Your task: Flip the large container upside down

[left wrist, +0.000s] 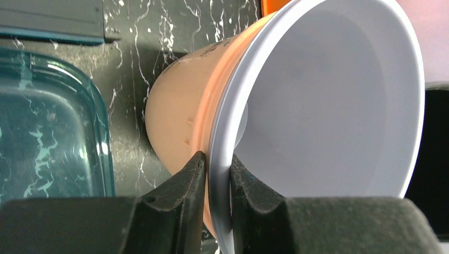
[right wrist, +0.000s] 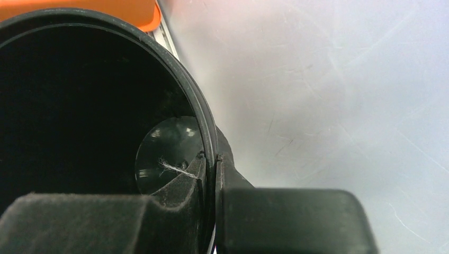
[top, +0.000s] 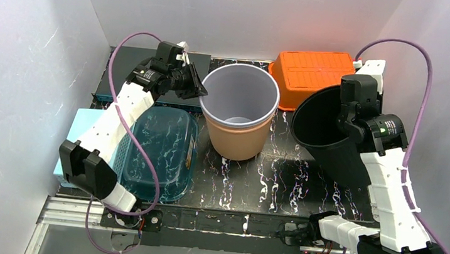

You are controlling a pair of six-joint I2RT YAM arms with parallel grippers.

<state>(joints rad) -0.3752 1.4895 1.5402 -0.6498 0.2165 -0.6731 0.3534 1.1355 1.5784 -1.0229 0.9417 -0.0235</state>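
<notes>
teal see-through dish (top: 166, 149) sits on the near side of the left claw (top: 198, 90), with a pale blue box (top: 75, 133) tucked further left. a dark flat box (top: 199, 61) lies right behind that claw. an orange basket (top: 313, 73) is just back-left of the right claw (top: 344, 122). all on the black marbled table (top: 279, 189).

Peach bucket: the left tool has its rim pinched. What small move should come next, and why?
Probably open the left tool and let go of the peach bucket's rim. The rim is clamped, yet the bucket can stay mouth up, and the black bucket crowds its right side.
</notes>
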